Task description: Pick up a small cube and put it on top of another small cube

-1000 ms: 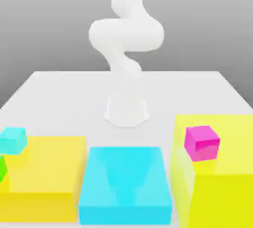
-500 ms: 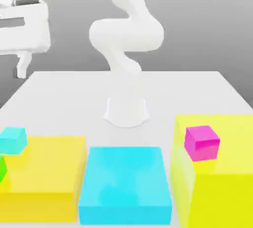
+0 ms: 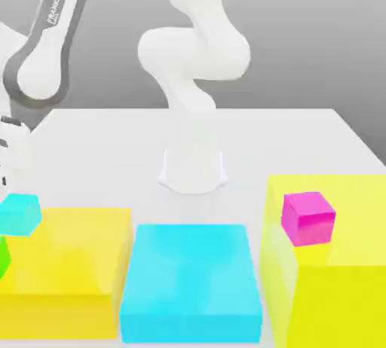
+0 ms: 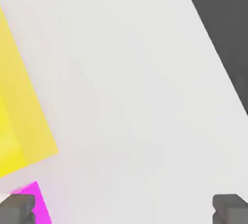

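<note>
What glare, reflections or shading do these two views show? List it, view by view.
Exterior view: pale sheen on the cyan block, pink tint on the yellow block's top by the magenta cube; hand view: faint pinkish tint on the white surface.

Exterior view: bare table (image 3: 294, 143) behind the blocks, interrupted by the arm's base (image 3: 192, 172). Flat cyan block (image 3: 188, 267): top unobstructed; only narrow gaps to the low yellow block (image 3: 68, 248) and the tall yellow block (image 3: 350, 226). Small magenta cube (image 3: 307, 220) obstructs part of the tall top. Hand view: bare table between the open gripper's (image 4: 124, 211) fingers; magenta object (image 4: 40, 206) close beside one finger.
</note>
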{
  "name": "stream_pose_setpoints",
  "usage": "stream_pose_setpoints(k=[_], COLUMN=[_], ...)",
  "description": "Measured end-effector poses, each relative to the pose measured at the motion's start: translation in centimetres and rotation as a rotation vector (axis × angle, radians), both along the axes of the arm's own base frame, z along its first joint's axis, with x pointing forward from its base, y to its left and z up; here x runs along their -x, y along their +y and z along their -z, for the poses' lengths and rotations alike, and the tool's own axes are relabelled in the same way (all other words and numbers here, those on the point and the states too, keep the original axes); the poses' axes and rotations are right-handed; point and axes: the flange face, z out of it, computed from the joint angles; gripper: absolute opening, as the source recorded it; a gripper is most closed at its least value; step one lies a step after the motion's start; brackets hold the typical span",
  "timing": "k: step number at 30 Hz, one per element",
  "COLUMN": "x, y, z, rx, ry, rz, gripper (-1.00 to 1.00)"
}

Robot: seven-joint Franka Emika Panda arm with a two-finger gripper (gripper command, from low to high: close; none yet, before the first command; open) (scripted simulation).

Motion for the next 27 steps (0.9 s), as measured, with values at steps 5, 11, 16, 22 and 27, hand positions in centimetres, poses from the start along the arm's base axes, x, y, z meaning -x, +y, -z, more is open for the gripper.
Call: stream_pose_setpoints(k=[5, 11, 16, 22, 27], x=[0.1, 0.1, 0.2, 0.4, 0.3], y=[3.6, 3.2, 3.5, 4.0, 3.9], z=[2.8, 4.8, 7.3, 8.9, 8.6], rx=[-0.033, -0.023, -0.031, -0.043, -0.042], ry=[0.044, 0.045, 0.047, 0.048, 0.047], rz=[-0.166, -0.173, -0.172, -0.169, -0.169], gripper=[0.0, 0.0, 0.0, -1.0, -1.0])
